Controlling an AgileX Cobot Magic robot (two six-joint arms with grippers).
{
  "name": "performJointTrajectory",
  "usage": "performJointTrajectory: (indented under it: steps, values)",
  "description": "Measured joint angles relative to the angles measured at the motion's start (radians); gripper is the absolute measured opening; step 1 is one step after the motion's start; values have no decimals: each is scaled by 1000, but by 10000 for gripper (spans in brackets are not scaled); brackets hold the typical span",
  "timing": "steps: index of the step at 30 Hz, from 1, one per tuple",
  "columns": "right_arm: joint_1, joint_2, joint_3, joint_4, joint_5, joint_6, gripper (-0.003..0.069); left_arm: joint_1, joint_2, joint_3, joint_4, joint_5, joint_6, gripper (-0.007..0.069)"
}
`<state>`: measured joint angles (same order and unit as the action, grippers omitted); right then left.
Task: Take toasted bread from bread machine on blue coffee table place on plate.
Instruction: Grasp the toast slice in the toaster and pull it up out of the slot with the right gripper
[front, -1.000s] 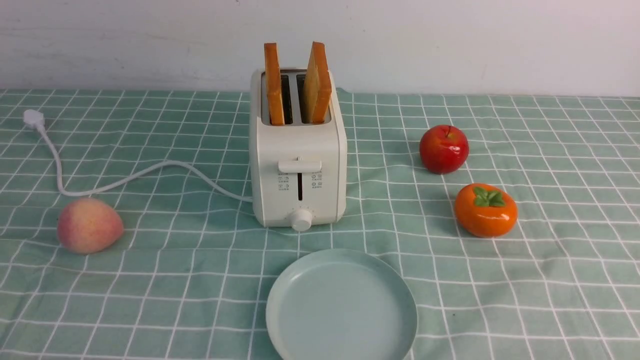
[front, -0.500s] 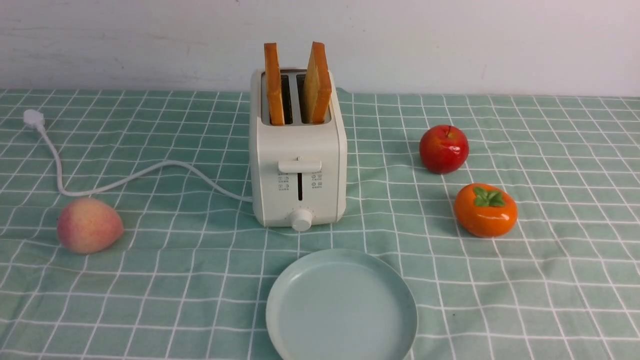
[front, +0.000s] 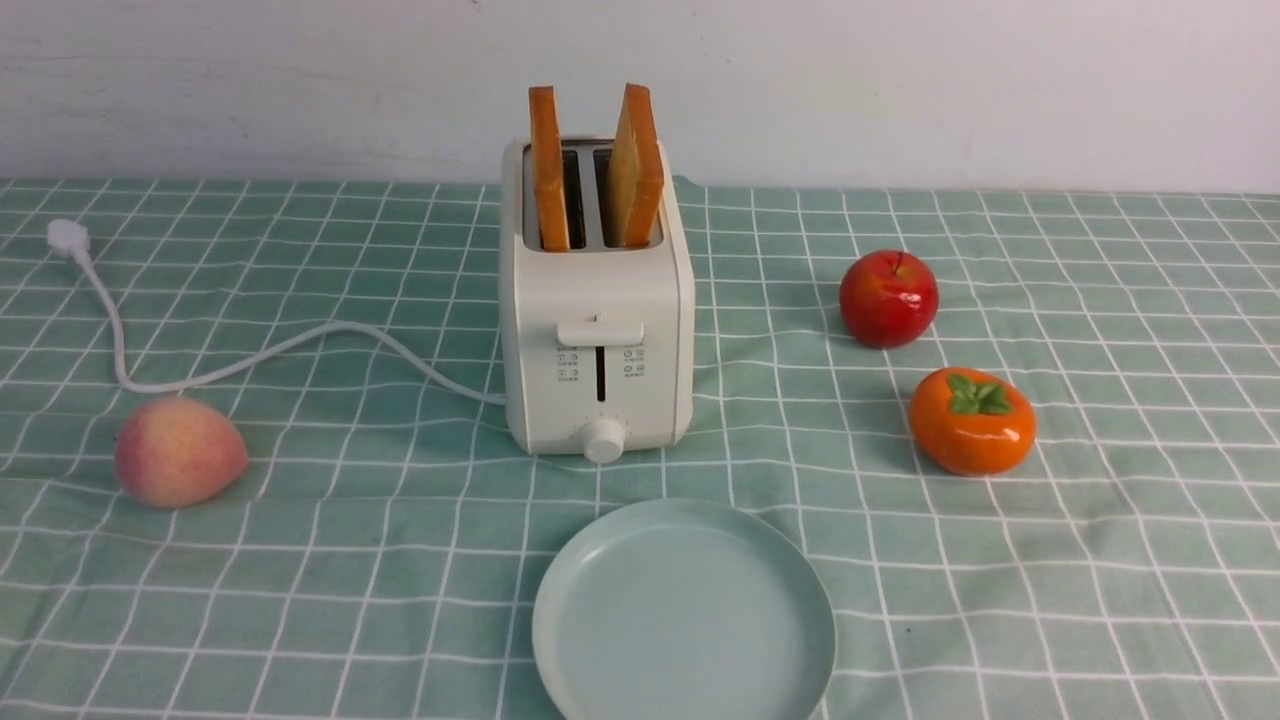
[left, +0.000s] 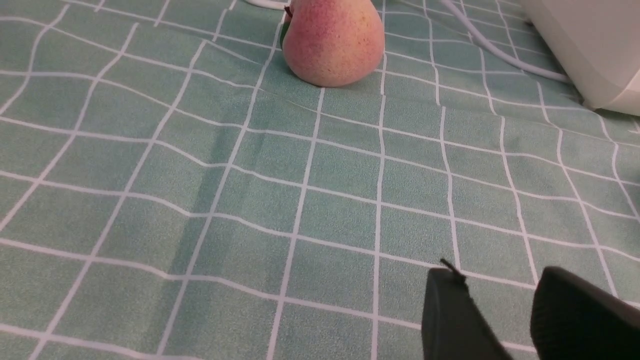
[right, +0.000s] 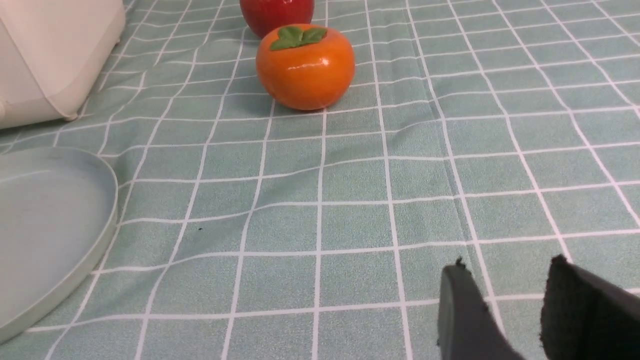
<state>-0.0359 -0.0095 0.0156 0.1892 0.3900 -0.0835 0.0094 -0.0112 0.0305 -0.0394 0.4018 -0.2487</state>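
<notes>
Blue coffee table (front: 1100, 600) w/ bread machine (front: 597, 340), plate (front: 683, 610), peach (front: 178, 451), apple (front: 888, 298), persimmon (front: 971, 420).

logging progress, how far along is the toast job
Nothing done yet: both toast slices stand in the toaster, and the plate is bare. Nothing in hand: left pincer and right pincer are open, empty. Left: both slices onto the plate.

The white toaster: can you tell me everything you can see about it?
The white boxy two-slot toaster looks like smooth plastic with rounded corners. It stands upright on the teal checked tablecloth, behind the round pale blue-green plate, not touching it. Two golden-brown toast slices stick up from its slots. Its front has a flat lever, tiny printed symbols and a small round knob. A white cord runs from its left side to a plug lying on the cloth.
</notes>
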Motion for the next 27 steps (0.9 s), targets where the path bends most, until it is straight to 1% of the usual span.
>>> performJointTrajectory:
  steps: [15,17,22,24,27]
  values:
    - [0,0,0,-15,1,0,240,0,0,0,-28,-30,0,238]
    - [0,0,0,-23,1,0,240,0,0,0,-29,-46,0,238]
    - [0,0,0,-40,-4,1,240,0,0,0,-43,-151,0,238]
    - [0,0,3,-23,-32,16,240,0,0,0,-56,-180,0,238]
    - [0,0,9,53,-120,61,240,0,0,0,-89,-199,0,238]
